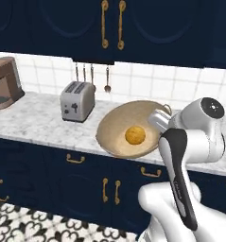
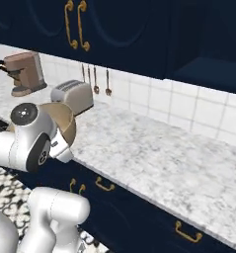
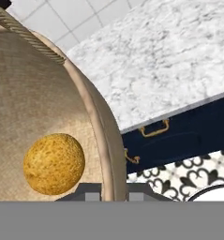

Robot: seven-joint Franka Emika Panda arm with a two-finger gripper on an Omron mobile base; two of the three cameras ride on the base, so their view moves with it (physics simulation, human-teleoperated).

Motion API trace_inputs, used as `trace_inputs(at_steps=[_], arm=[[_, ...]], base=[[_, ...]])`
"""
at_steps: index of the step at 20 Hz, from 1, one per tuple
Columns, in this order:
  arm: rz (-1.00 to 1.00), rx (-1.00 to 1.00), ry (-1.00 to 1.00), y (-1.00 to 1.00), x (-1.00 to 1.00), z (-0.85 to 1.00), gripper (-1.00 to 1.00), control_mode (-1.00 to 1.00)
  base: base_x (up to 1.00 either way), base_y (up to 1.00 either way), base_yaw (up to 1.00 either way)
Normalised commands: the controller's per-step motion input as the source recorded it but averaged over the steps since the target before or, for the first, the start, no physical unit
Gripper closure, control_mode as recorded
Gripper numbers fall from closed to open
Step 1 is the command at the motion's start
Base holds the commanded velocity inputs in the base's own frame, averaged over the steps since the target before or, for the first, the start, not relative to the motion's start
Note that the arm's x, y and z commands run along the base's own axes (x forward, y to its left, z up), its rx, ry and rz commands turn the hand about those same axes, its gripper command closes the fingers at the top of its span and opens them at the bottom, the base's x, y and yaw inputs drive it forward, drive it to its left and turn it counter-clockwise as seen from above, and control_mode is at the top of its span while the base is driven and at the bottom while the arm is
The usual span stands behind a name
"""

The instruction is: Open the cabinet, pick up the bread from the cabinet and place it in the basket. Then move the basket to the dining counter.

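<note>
the gripper (image 3: pixel 114 191) pinches the woven basket's (image 1: pixel 109 127) near rim between nearly closed fingers, with the bread (image 3: pixel 54 163) just inside that rim.

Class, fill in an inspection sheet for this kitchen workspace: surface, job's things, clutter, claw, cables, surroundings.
Surface: marble counter over navy fronts with brass handles.
Job's things: bread lies inside the basket; the basket is tilted, its rim past the counter edge. Cabinet doors shut.
Clutter: toaster, coffee machine, hanging utensils.
Claw: claw shut on the basket rim, one finger either side.
Cables: nothing seen.
Surroundings: white tiled wall, patterned floor.
</note>
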Motion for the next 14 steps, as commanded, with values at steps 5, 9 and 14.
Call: trace_inputs(at_steps=[5, 9, 14], arm=[[0.00, 0.00, 0.00, 0.00, 0.00, 0.00, 1.00, 1.00], [0.00, 0.00, 0.00, 0.00, 0.00, 0.00, 1.00, 1.00], [0.00, 0.00, 0.00, 0.00, 0.00, 0.00, 1.00, 1.00]], base=[[-0.07, 0.36, 0.91], [0.00, 0.21, 0.96], [0.00, 0.08, 1.00]])
